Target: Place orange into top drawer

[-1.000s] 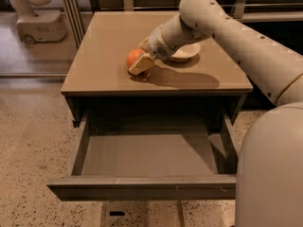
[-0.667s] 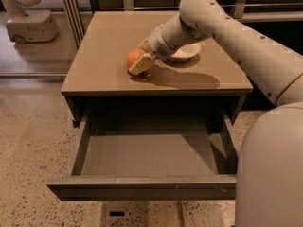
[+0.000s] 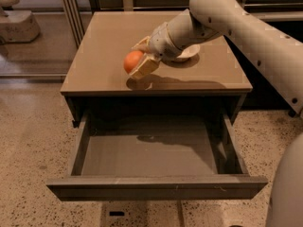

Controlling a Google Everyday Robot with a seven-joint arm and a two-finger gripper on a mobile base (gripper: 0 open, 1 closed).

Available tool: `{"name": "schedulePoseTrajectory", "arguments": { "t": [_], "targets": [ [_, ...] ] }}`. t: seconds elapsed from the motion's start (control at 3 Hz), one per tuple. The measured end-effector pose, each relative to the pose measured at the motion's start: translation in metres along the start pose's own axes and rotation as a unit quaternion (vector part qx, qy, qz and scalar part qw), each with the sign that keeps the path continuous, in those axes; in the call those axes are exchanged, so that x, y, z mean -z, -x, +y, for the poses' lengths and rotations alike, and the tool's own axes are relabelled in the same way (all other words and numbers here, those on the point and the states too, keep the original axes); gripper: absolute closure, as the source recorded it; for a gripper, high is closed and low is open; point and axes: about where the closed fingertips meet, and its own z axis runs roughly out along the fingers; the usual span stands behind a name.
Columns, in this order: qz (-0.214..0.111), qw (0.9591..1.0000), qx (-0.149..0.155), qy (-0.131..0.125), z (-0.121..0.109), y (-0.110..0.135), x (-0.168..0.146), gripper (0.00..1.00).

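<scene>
The orange (image 3: pixel 133 60) is a small bright round fruit held between the fingers of my gripper (image 3: pixel 138 59), lifted a little above the tan cabinet top (image 3: pixel 109 41), near its front middle. The gripper is shut on the orange, one cream finger (image 3: pixel 144 67) below it and one behind it. My arm (image 3: pixel 222 13) reaches in from the upper right. The top drawer (image 3: pixel 151 150) is pulled fully open below the cabinet front; its grey-brown inside is bare, with its plain front panel (image 3: pixel 156 187) nearest the camera.
A cream shallow bowl (image 3: pixel 186 54) sits on the cabinet top behind my wrist, partly hidden. A pale machine base (image 3: pixel 19 25) stands on the floor at the far left. Speckled floor (image 3: pixel 28 141) surrounds the cabinet. My robot's body (image 3: pixel 286 193) fills the lower right corner.
The gripper with the orange has risen slightly off the cabinet top and shifted a little toward its front edge. The drawer has stayed open.
</scene>
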Motion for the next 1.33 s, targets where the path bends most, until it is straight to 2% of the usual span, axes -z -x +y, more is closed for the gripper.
{"name": "schedulePoseTrajectory", "arguments": {
  "t": [0.33,0.67,1.0,1.33],
  "targets": [
    [-0.017,0.9994,0.018,0.024,0.043,0.015,0.025,1.0],
    [-0.026,0.9967,0.01,0.077,0.098,0.023,0.051,1.0],
    [-0.025,0.9953,0.01,0.093,0.109,0.023,0.054,1.0],
    [-0.012,0.9955,0.011,0.094,0.116,0.018,0.047,1.0]
  ]
}}
